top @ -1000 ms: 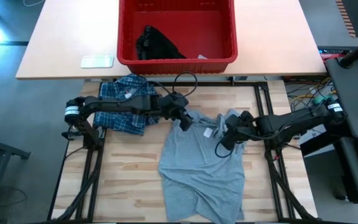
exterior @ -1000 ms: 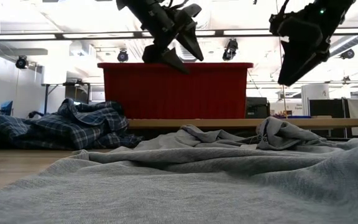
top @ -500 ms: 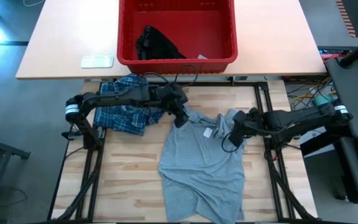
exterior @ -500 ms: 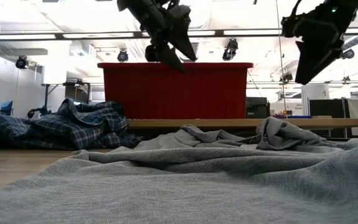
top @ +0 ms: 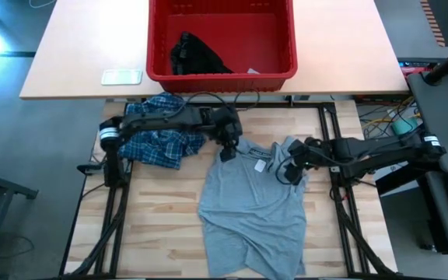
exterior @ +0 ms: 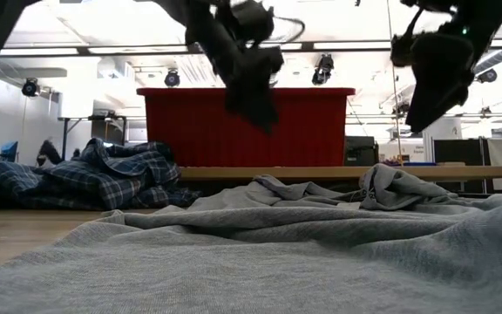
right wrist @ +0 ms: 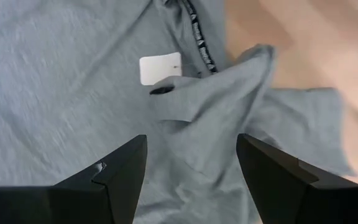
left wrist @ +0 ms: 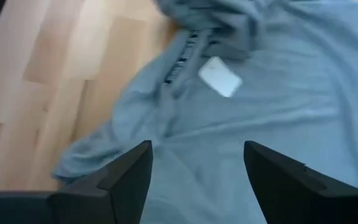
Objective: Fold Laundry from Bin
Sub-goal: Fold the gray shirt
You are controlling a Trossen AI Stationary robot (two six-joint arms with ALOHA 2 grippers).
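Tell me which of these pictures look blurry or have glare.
Low view: the left gripper is smeared by motion, bright ceiling lights glare behind. Left wrist view: the light grey T-shirt looks soft and blurred. High view: sharp, the red plastic bin evenly lit.

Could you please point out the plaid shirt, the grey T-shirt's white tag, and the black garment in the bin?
plaid shirt (top: pixel 158 141): high view, on the crumpled blue-and-white fabric.
white tag (right wrist: pixel 160 68): right wrist view, on the tag's centre.
black garment (top: pixel 195 56): high view, on the bunched middle, inside the red bin.
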